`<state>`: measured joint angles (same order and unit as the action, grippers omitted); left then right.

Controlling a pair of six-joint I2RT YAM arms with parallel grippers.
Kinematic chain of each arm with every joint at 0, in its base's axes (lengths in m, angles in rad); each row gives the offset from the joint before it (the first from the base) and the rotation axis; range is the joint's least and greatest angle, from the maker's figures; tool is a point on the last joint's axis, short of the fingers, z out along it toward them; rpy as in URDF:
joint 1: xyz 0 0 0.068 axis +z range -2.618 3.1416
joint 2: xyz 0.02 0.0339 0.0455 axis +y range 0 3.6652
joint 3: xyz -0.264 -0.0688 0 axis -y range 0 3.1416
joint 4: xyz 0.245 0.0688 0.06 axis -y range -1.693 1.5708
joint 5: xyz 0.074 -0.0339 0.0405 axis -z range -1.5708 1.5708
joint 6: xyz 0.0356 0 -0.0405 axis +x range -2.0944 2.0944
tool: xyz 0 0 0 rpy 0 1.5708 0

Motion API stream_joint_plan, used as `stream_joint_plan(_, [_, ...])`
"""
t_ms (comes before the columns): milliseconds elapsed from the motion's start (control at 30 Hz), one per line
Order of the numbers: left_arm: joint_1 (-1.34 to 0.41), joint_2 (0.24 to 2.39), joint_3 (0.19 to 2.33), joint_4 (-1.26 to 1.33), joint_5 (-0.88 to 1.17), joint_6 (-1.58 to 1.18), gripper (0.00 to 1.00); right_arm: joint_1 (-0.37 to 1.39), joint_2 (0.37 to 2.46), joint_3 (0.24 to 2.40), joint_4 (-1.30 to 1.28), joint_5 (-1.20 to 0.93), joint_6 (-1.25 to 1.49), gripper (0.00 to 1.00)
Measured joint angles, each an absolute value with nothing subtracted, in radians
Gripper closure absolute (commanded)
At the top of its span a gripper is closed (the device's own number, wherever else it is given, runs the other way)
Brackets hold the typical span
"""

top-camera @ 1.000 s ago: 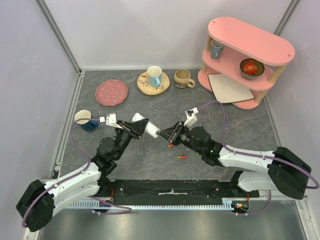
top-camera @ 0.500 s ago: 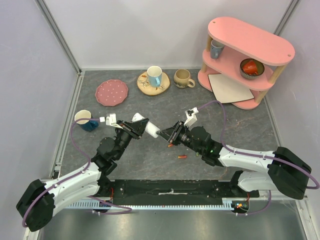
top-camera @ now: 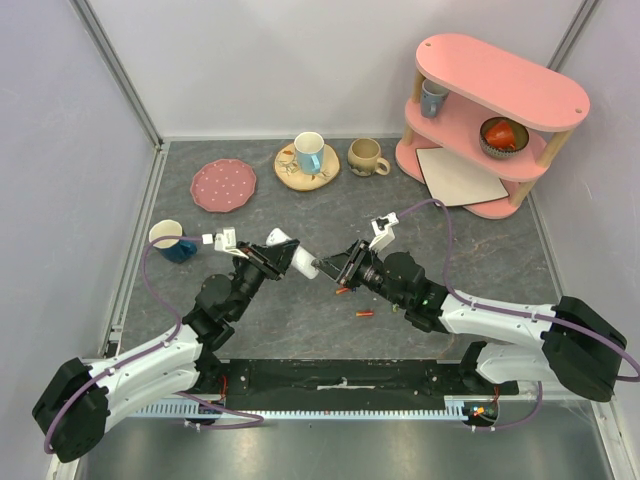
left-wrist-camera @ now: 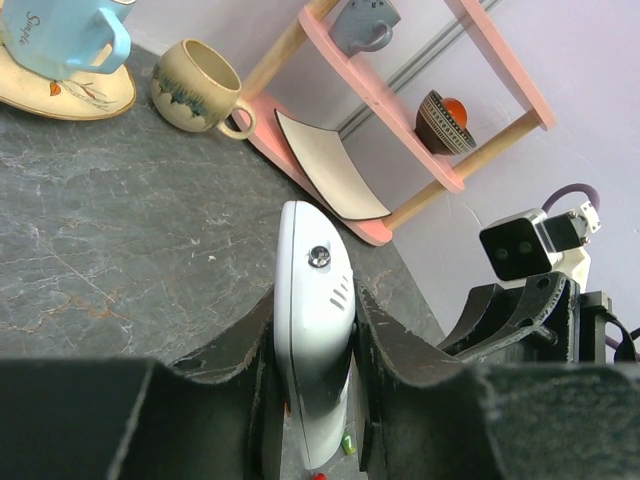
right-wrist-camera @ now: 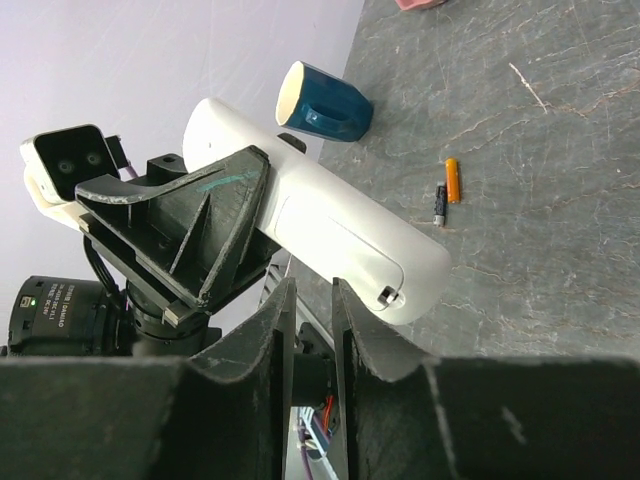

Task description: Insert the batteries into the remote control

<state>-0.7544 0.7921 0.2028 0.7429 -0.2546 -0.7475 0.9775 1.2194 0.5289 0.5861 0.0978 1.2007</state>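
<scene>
Remote control clamped in left gripper, long axis pointing right toward right gripper, jaws narrowly parted beside its free end.

I count one remote control, two batteries on right wrist cam, four mugs, two round plates, one bowl, one shelf.
</scene>
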Motion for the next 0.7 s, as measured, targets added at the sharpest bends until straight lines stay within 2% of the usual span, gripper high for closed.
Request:
stream_joint_plan(33, [-0.754,0.792,0.202,0.741,-0.255,-0.747,0.98,0.978,1.219,0.529,0.586,0.098,1.201,0.69])
stream_joint_plan(133, [-0.754,0.792,0.202,0.743,-0.256,-0.747,0.98,0.978,1.217,0.529,0.582,0.097,1.205,0.56])
stream_joint_plan(167, [-0.754,0.792,0.202,0.743,-0.257,-0.747,0.98,0.978,1.217,0.529,0.580,0.096,1.209,0.48])
stream_joint_plan(233, [-0.754,0.792,0.203,0.750,-0.257,-0.747,0.98,0.976,1.216,0.529,0.578,0.092,1.225,0.44])
stream_joint_plan(700, [-0.754,0.792,0.203,0.788,-0.256,-0.747,0.98,0.971,1.216,0.529,0.578,0.079,1.268,0.45])
